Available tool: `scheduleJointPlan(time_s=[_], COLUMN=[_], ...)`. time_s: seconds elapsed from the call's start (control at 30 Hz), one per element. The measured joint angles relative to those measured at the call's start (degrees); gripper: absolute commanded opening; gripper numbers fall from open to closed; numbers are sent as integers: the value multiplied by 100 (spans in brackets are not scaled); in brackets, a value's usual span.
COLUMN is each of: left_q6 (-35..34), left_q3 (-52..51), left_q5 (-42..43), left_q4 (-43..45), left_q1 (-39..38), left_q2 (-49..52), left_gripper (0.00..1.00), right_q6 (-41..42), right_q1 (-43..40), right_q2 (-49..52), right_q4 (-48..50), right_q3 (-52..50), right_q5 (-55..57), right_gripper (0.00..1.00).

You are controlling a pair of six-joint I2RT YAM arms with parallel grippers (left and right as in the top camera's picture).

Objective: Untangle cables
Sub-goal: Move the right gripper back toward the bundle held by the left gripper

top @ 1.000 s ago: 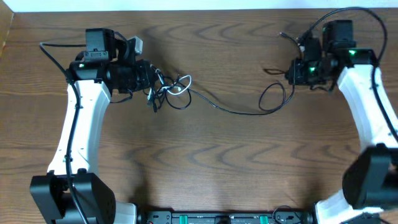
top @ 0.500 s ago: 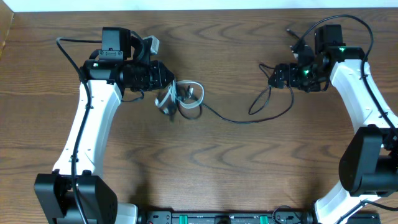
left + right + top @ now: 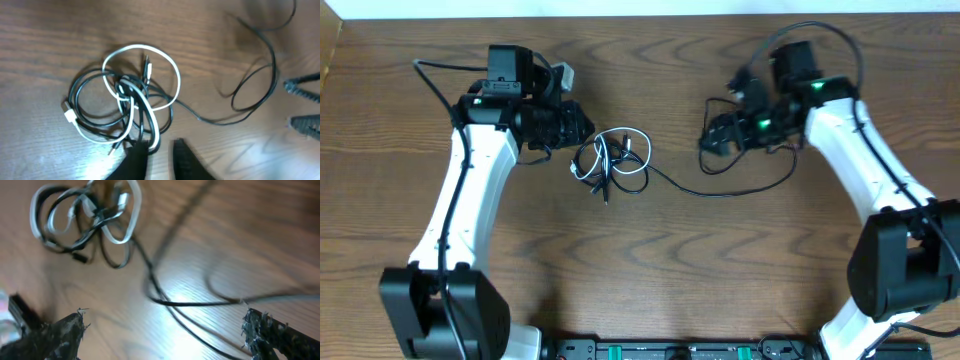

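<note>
A: From above first. Where do the cables lie?

B: Both meet in one tangle (image 3: 612, 162) on the table (image 3: 640, 280). The left arm (image 3: 468, 195) ends just beside the tangle. The right arm (image 3: 860, 150) ends well apart from it, over the far part of the black cord (image 3: 685, 187).

A: Which way does that cord run?

B: Its free length leaves the tangle toward the right arm, with its long axis across the table, and curls into a loose loop under that arm.

A: Left wrist view?

B: The white cord (image 3: 141, 46) has no straight run; it is all loops inside the tangle. Its white plug (image 3: 70, 116) pokes out on the side of the tangle opposite the black tail. The left fingers (image 3: 136, 162) stand a narrow gap apart with wood showing between them, pinching nothing. Both tips are well above the white loops, not touching them.

A: Right wrist?

B: It's blurred, but the right fingers (image 3: 55, 335) are spread wide. The black cord passes below and between them, apparently unheld, and the tangle lies beyond them.

A: Which step, then?

B: I judge it a moment between grips: nothing is held and the cords are not yet separated. Next, the left fingers should close on a white loop at the tangle. The right fingers should then close on the black run and draw it away from the tangle along its own line.
</note>
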Motion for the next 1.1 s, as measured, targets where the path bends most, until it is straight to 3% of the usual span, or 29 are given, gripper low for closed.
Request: scheduleJointPlan(time_s=[0.1, 0.13, 0.3, 0.43, 0.47, 0.57, 0.93, 1.03, 1.1], left_q6=[-17, -33, -20, -20, -20, 33, 1338, 1755, 1878], left_q3=[0, 0, 0, 0, 0, 0, 0, -2, -2], left_q5=[0, 0, 2, 0, 0, 2, 2, 149, 221], left_q4=[-72, -74, -74, -70, -68, -68, -688, -717, -726], left_q1=[-37, -59, -304, -474, -546, -629, -387, -273, -251], left_q2=[407, 507, 835, 1080, 1187, 1283, 1268, 1036, 802], left_gripper=[17, 24, 26, 26, 25, 8, 7, 7, 7], right_q6=[-57, -55, 402, 560, 614, 664, 931, 664, 256], right_q1=[479, 551, 750, 671, 603, 487, -66, -164, -175], right_q2=[0, 0, 0, 0, 0, 0, 0, 0, 0], right_q4=[42, 42, 33, -33, -61, -111, -219, -188, -116], right_q3=[0, 0, 0, 0, 0, 0, 0, 0, 0], right_q5=[219, 396, 2050, 2544, 2677, 2817, 2806, 2028, 1060], right_gripper=[99, 99, 99, 99, 99, 99, 99, 89, 71])
